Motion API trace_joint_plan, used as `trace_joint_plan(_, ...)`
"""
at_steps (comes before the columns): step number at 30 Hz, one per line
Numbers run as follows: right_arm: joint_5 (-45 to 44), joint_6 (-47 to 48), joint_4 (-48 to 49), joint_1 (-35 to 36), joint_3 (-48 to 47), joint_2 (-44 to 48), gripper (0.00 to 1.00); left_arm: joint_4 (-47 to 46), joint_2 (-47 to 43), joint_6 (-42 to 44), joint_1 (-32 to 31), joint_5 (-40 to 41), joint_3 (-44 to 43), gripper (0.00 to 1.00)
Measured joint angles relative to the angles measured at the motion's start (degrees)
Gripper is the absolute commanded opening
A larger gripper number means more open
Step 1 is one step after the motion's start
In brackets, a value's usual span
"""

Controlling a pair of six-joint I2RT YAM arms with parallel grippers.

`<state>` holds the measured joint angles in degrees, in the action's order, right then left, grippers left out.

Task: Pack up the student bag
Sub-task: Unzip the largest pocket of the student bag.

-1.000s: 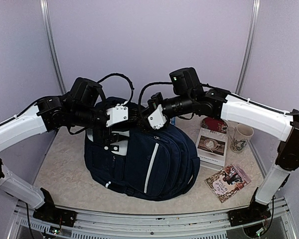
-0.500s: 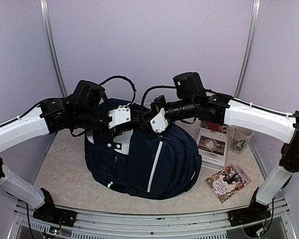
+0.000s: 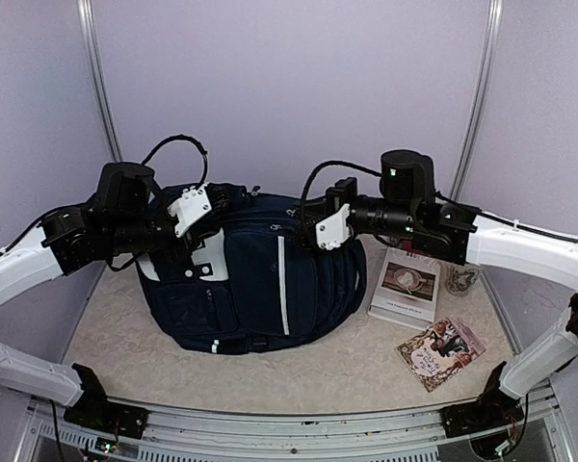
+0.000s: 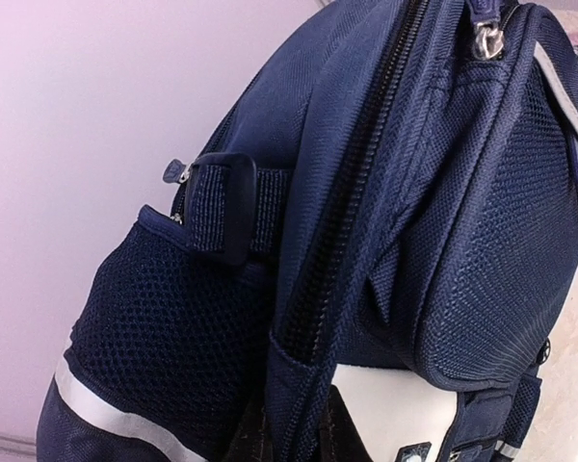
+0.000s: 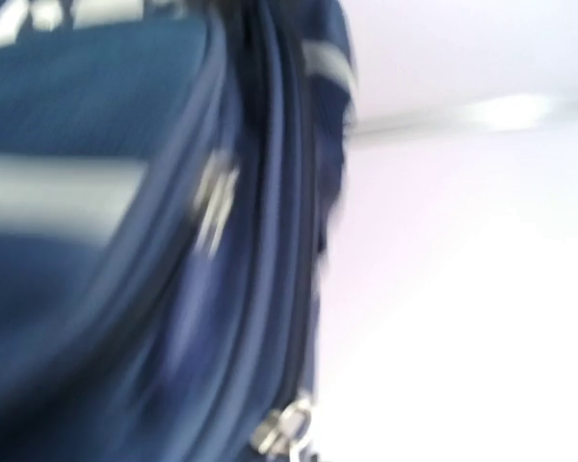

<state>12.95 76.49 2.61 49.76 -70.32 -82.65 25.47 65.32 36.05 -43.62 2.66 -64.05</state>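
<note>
Likely opening stage: left hand [image 3: 202, 205] at student bag's [image 3: 260, 289] ten o'clock, grip unclear; right hand [image 3: 319, 229] pinched together at two. Next, tug a zipper pull [image 4: 488, 37].

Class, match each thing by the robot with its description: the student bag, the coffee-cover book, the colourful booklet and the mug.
Things
1. student bag
2. book with a coffee cup on its cover
3. colourful booklet
4. mug

Descriptions
A. lying askew, nearer the front than the book
B. partly hidden behind the right arm
C. dark navy with a pale stripe
D. lying between the bag and the mug

Pairs: 1-C, 2-D, 3-A, 4-B
</note>
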Motion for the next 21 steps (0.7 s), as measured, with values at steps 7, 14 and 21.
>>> trace_joint_plan(7,-2.6,-7.5,9.2,-4.0,13.2,9.8,0.0,-3.0,-7.5,-5.6,4.8,-3.2,3.0,0.0)
trace_joint_plan(14,-0.2,-13.6,14.0,-5.0,15.8,12.3,0.0,-6.0,-11.1,-9.4,6.0,-13.1,7.4,0.2)
trace_joint_plan(21,4.0,-14.6,10.4,-8.1,5.7,8.3,0.0,-5.7,-9.7,-9.3,4.2,-18.7,7.6,0.9)
